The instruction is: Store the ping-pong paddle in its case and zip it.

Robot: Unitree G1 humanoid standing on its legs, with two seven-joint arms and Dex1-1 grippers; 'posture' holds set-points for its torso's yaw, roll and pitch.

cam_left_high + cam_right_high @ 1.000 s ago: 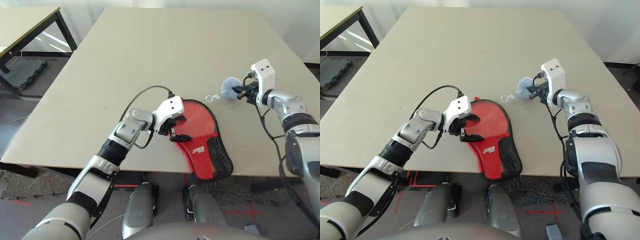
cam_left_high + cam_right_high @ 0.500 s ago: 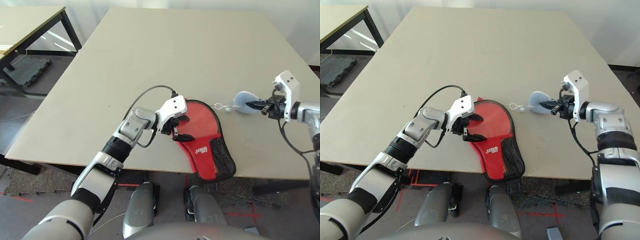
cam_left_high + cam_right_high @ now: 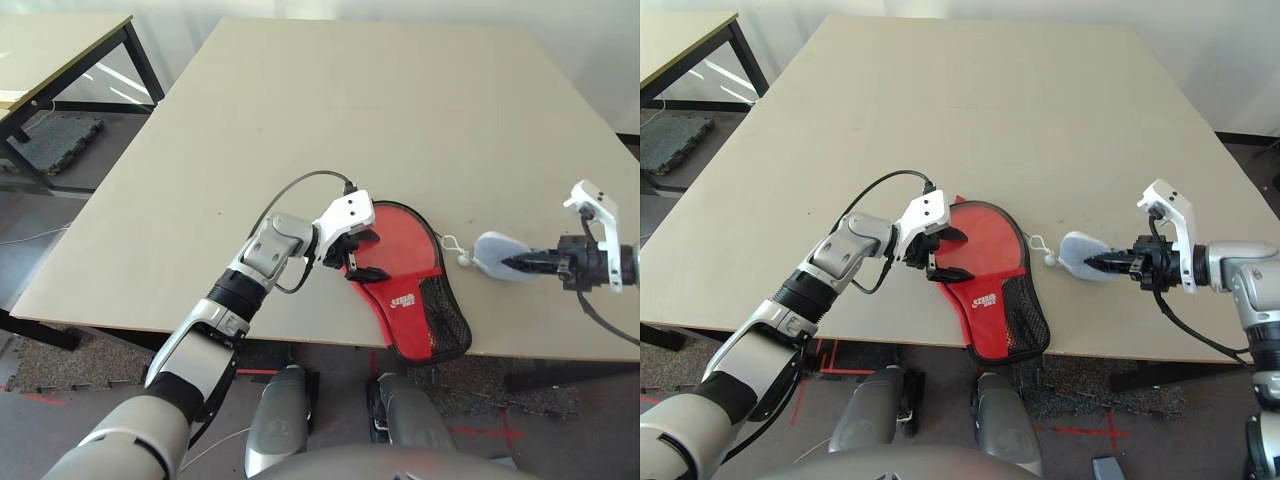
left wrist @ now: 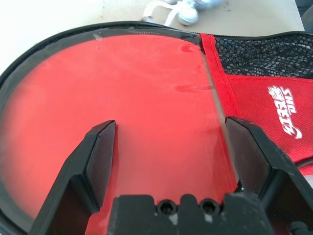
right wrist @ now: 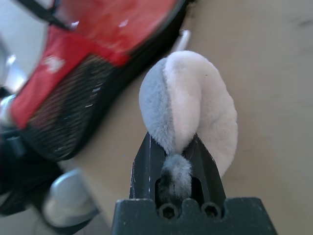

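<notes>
1. You've got the case (image 3: 410, 280) lying flat on the table (image 3: 380, 110), at its near edge. The round red head end points away from the robot; the narrow end with the mesh pocket (image 3: 441, 315) and white logo (image 3: 401, 299) overhangs the near edge a little.
2. In the left wrist view the case's head shows a smooth glossy red face inside the black edging. Can't tell whether that is the ping-pong paddle's rubber or the case's own panel. No handle can be made out.
3. Your left gripper (image 3: 357, 255) sits over the case's left side, near the head-to-neck transition. Its two black fingers (image 4: 95, 161) are spread wide with nothing between them. Whether the tips touch the red surface, can't tell.
4. Your right gripper (image 3: 1110, 264) is to the right of the case, well clear of it, low over the table near the front edge. Its fingers are clamped tight on the gathered end of a small fuzzy grey-white pouch (image 3: 1080, 256).
5. The pouch's rounded body points toward the case. Its white cord with a bead (image 3: 1048, 259) trails on the table between pouch and case, ending just beside the case's right edge.
6. A second table (image 3: 50, 45) stands far left of the case, beyond the main table's left edge.
</notes>
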